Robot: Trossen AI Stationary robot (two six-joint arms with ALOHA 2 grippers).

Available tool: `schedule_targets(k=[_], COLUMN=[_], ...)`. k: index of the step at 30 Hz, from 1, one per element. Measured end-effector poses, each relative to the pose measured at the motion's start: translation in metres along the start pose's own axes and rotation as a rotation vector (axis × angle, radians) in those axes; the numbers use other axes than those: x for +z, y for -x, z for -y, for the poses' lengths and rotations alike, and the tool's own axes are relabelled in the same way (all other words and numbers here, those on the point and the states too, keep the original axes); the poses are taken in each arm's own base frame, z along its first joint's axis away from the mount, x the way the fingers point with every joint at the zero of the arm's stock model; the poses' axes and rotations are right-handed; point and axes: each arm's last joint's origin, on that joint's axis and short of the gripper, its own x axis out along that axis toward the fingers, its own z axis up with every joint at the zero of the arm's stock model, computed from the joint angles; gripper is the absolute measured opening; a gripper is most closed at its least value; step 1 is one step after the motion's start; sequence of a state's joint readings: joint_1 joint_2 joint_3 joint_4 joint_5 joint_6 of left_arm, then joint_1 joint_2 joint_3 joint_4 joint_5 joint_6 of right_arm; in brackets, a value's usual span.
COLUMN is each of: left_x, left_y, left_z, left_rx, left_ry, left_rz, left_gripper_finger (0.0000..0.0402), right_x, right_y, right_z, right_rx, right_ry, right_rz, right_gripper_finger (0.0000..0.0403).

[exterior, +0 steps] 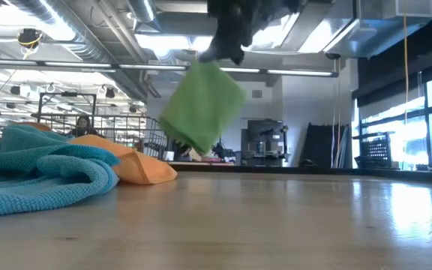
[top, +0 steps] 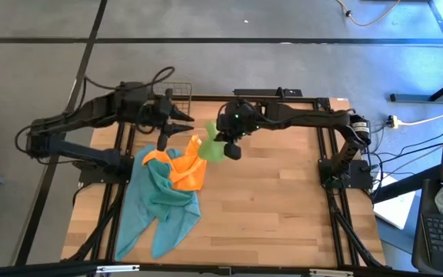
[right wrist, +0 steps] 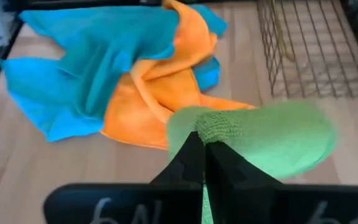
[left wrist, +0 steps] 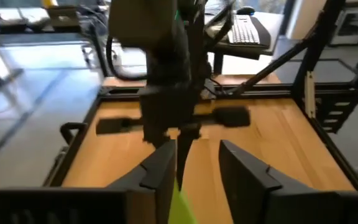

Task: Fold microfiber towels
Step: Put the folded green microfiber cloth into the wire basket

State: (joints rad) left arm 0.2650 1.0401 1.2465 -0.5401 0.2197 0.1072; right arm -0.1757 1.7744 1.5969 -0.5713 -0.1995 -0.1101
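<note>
we see the right hand [right wrist: 204, 155] clenched on the green towel [right wrist: 272, 140], which hangs clear above the counter [top: 275, 208]. the left hand [top: 181, 121] stands released just beside it. orange towel [top: 188, 171] lies on the teal towels [top: 160, 204], partly hiding them.

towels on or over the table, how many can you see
3 at least: a lime green microfiber towel hanging from the right gripper, an orange microfiber towel heaped on teal microfiber cloth; the teal heap may be several towels.
</note>
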Motion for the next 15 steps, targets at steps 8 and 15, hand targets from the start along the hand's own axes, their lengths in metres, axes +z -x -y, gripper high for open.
schedule_targets(k=[8,15], left_x=[0.003,-0.005], left_y=[-0.020,-0.048], left_z=[-0.025,-0.031], left_rx=[-0.075,-0.191], left_ry=[0.039,0.023], left_rz=[0.064,0.031], left_gripper_finger=[0.0164,0.0172], right_x=[0.023,0.035], right_y=[0.025,0.038], right_z=[-0.004,-0.006], right_rx=[0.011,0.035], right_ry=[0.115,0.175], right_rz=[0.016,0.052], right_gripper_finger=[0.0002,0.0002])
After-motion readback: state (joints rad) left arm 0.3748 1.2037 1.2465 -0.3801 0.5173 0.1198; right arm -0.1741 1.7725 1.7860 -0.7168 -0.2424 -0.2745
